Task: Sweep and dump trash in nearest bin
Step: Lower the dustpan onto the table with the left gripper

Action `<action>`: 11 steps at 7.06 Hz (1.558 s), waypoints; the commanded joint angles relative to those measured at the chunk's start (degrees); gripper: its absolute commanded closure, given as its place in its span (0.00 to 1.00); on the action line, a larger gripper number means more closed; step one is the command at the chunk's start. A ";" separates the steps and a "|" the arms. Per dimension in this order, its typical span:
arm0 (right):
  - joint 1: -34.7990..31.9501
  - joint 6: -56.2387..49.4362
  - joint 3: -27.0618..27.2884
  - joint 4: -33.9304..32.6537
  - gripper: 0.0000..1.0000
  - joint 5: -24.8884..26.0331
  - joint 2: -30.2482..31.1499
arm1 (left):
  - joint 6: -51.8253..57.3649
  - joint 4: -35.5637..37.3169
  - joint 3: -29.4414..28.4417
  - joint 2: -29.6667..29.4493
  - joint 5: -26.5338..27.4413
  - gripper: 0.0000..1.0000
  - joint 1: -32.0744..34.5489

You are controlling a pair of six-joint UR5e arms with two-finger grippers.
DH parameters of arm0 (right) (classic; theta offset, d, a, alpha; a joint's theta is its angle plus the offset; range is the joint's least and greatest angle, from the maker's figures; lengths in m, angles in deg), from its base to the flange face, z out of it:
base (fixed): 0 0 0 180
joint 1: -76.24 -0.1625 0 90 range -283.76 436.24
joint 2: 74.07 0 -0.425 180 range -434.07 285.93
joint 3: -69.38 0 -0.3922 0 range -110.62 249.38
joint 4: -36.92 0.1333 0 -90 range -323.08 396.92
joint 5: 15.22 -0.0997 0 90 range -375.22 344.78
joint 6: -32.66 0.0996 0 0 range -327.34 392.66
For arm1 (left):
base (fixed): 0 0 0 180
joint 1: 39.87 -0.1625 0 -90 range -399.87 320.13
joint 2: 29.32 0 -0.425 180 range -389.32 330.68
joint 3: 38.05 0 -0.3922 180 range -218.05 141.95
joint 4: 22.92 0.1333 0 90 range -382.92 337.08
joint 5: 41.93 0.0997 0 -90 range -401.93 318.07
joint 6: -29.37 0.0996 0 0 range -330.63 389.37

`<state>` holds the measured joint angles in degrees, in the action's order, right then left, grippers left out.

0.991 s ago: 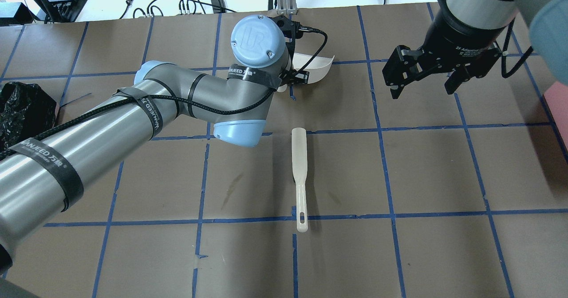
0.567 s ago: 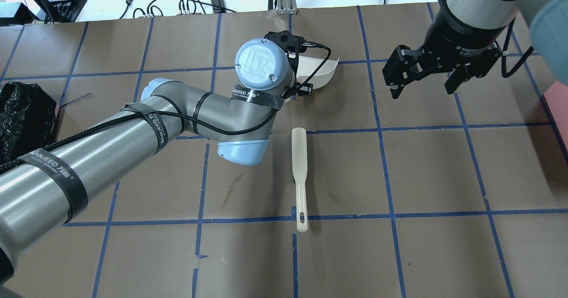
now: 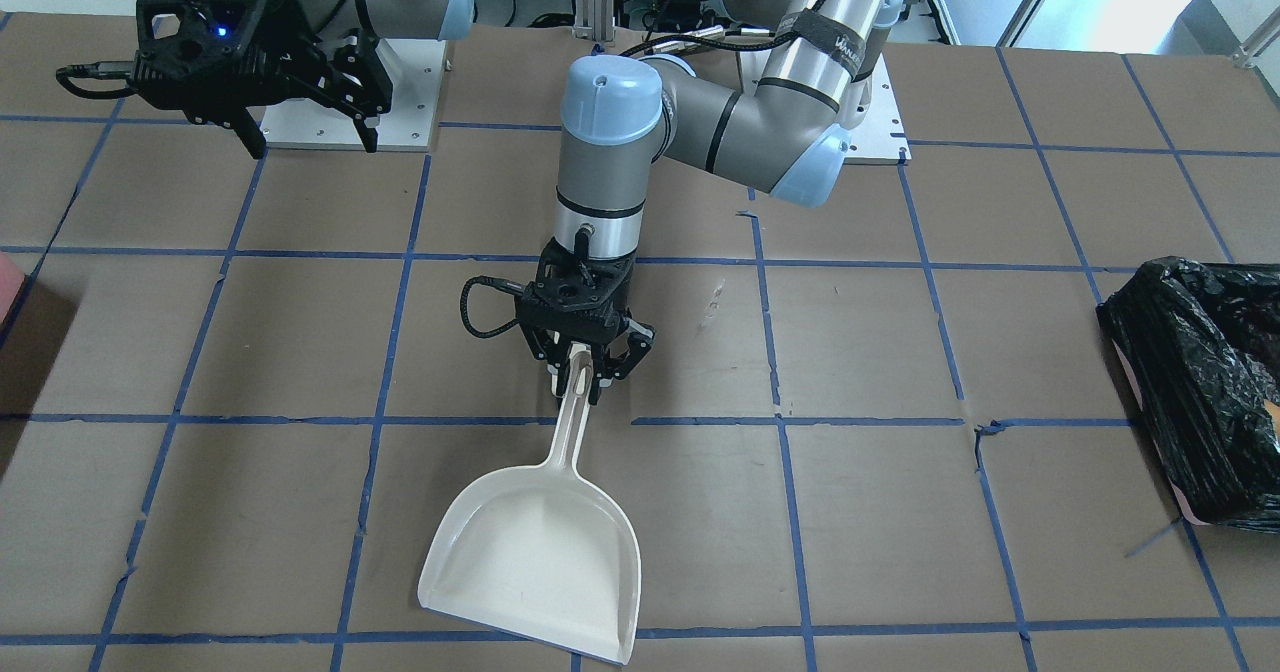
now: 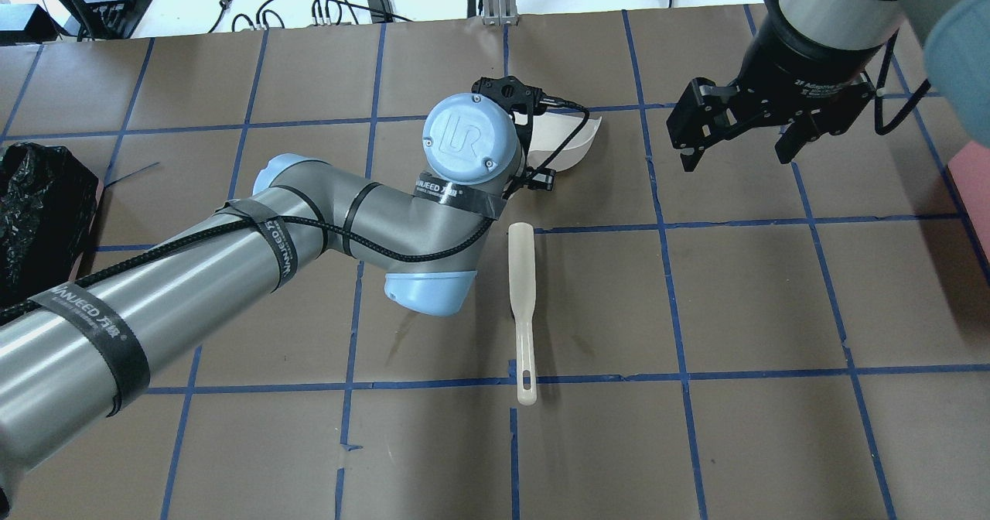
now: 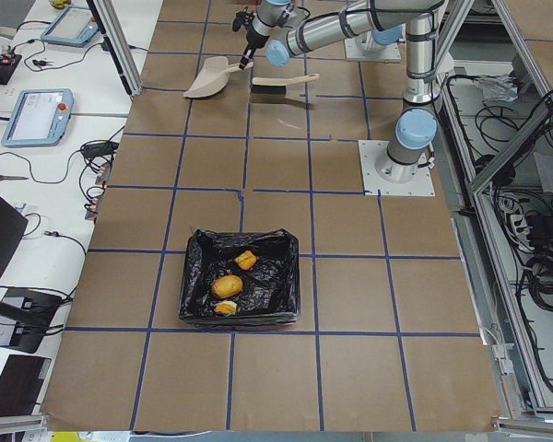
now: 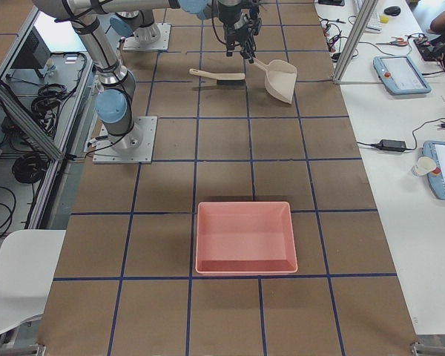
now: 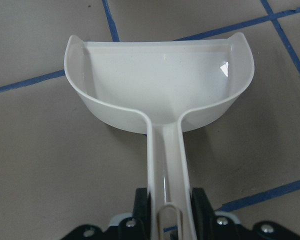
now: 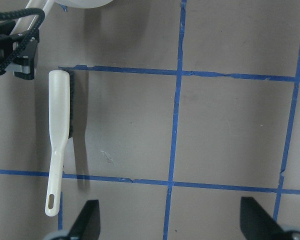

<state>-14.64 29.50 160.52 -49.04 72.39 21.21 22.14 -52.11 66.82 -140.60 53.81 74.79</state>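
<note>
Well left of the dustpan (image 3: 540, 542), the bin (image 4: 39, 195) holds the trash (image 5: 226, 285). The left arm (image 4: 232, 272) stretches forward, wrist vertical, left gripper (image 3: 585, 367) clamped on the dustpan's handle. Right of the dustpan, the right gripper (image 4: 735, 160) hangs spread wide, empty.

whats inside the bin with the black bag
In the bin lie a round bun and two smaller bread chunks. Anything beneath them is covered and cannot be seen.
</note>
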 commanded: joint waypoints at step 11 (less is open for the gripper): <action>-0.09 0.00 0.09 0.00 0.00 0.01 -0.09 | -1.12 0.27 1.30 -0.52 1.83 0.23 0.12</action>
<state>-14.71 29.50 160.64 -49.04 72.40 21.18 20.93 -51.83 68.23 -141.12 55.73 74.92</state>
